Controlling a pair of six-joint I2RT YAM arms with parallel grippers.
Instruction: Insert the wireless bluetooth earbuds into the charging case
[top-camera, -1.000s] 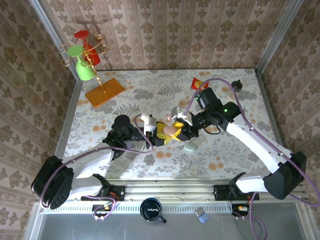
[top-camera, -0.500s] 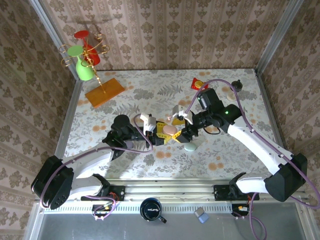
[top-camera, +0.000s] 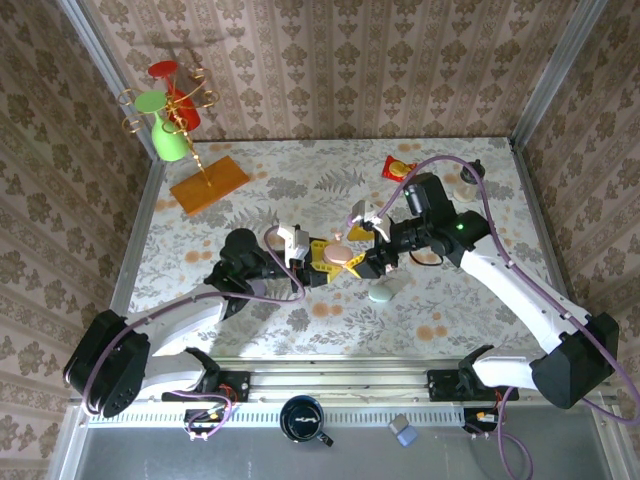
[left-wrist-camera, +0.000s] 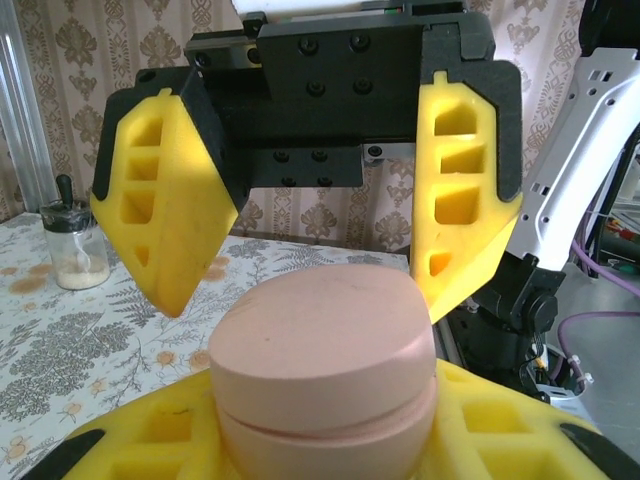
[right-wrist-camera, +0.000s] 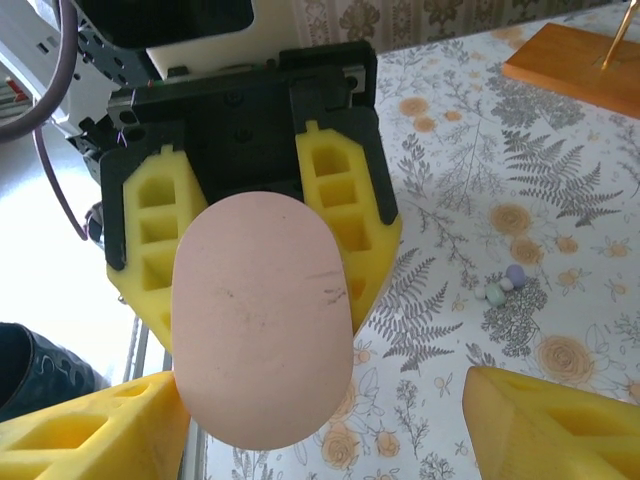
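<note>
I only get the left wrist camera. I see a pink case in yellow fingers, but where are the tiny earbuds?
Observer: The earbuds lie in a little cluster on the table, off to one side of the pink case, as seen from the right wrist.
Operator: Is there another case too?
Observer: Yes. From above, a pale green case sits on the table, closer to the arm bases than the pink one.
Operator: What is in the far left corner?
Observer: An orange-based stand with red and green cups.
</note>
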